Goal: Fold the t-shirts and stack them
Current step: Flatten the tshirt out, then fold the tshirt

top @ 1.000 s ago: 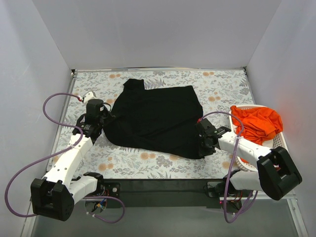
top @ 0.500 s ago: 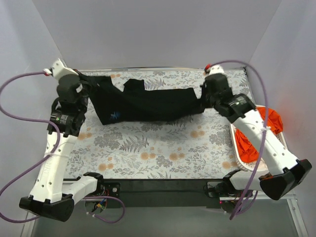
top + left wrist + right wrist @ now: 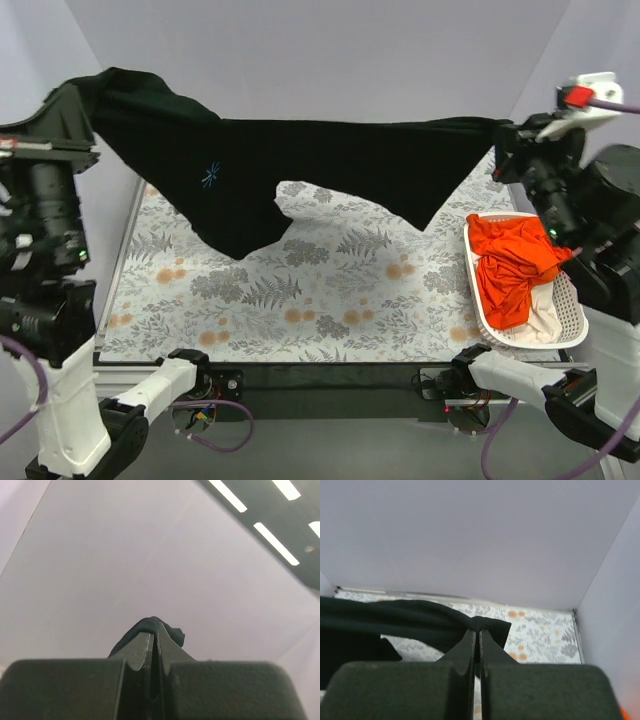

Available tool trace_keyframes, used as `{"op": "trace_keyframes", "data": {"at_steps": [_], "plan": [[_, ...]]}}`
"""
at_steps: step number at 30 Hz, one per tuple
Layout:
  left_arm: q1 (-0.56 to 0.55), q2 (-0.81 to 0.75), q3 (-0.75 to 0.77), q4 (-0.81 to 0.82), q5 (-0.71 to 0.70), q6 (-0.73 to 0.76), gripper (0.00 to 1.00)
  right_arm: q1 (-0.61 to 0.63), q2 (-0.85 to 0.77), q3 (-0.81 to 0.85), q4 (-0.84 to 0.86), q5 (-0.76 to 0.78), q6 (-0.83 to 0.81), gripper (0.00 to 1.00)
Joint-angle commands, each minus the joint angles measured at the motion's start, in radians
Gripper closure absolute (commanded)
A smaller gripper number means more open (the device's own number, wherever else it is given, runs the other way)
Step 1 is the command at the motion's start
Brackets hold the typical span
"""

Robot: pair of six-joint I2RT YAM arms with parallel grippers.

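A black t-shirt (image 3: 300,165) of soft, matte cloth is held stretched in the air above the tabletop (image 3: 330,290), which is covered with a pale print of ferns and orange blossoms. The garment is spread into a long, sagging band. Its upper edge is drawn nearly straight from side to side, while the lower edge hangs in two pointed lobes with an arched gap between them. A small blue starburst mark (image 3: 211,176) is seen on the left lobe. No part of the shirt is seen touching the tabletop.

The left end effector (image 3: 155,630) is pressed together on the shirt's left corner. In the left wrist view a small crumpled bunch of black cloth is seen protruding from between the dark fingers (image 3: 137,652), against a plain grey-white wall. The right end effector (image 3: 476,632) is likewise pressed together, pinching the shirt's right corner. In the right wrist view the cloth is seen running away to the left from the fingertips in smooth, shallow folds.

At the right edge of the tabletop a white slatted plastic basket (image 3: 570,315) is placed. A crumpled orange t-shirt (image 3: 510,260) is piled in it and reaches over its far left rim, with a cream cloth (image 3: 545,325) lying beneath.
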Motion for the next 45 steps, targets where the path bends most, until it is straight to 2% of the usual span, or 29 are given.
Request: {"op": "trace_keyframes", "data": {"at_steps": [1,5,10,14,19,23,27,29,30,34,41,45], "plan": [[0.006,-0.031,0.11,0.09,0.043,0.071,1.0,-0.004,-0.086,0.022,0.11,-0.088,-0.1,0.99],[0.006,0.018,0.198,0.087,0.129,0.091,1.0,-0.004,-0.108,0.045,0.107,-0.136,-0.128,0.99],[0.006,0.138,0.218,0.088,0.175,0.118,1.0,-0.004,-0.071,0.018,0.091,-0.103,-0.152,0.99],[0.006,0.241,0.14,0.105,0.194,0.13,1.0,-0.004,0.01,-0.051,0.094,-0.02,-0.175,0.99],[0.006,0.368,-0.131,0.226,0.174,0.166,1.0,-0.031,0.132,-0.206,0.155,0.06,-0.201,0.99],[0.016,0.543,-0.239,0.317,0.171,0.203,1.0,-0.161,0.251,-0.406,0.277,-0.093,-0.163,0.99],[0.038,0.801,-0.281,0.406,0.178,0.212,1.0,-0.312,0.383,-0.527,0.432,-0.201,-0.143,0.99],[0.055,0.903,-0.243,0.415,0.197,0.203,1.0,-0.343,0.5,-0.527,0.476,-0.216,-0.142,0.99],[0.059,1.002,-0.22,0.411,0.227,0.189,1.0,-0.373,0.541,-0.506,0.484,-0.211,-0.142,0.99],[0.07,1.176,-0.094,0.388,0.275,0.167,1.0,-0.427,0.721,-0.415,0.515,-0.198,-0.139,0.99],[0.081,1.279,-0.023,0.421,0.324,0.129,0.99,-0.462,0.877,-0.329,0.587,-0.211,-0.174,0.99],[0.082,1.266,-0.032,0.449,0.341,0.092,0.99,-0.47,0.903,-0.318,0.59,-0.217,-0.16,0.99]]}}
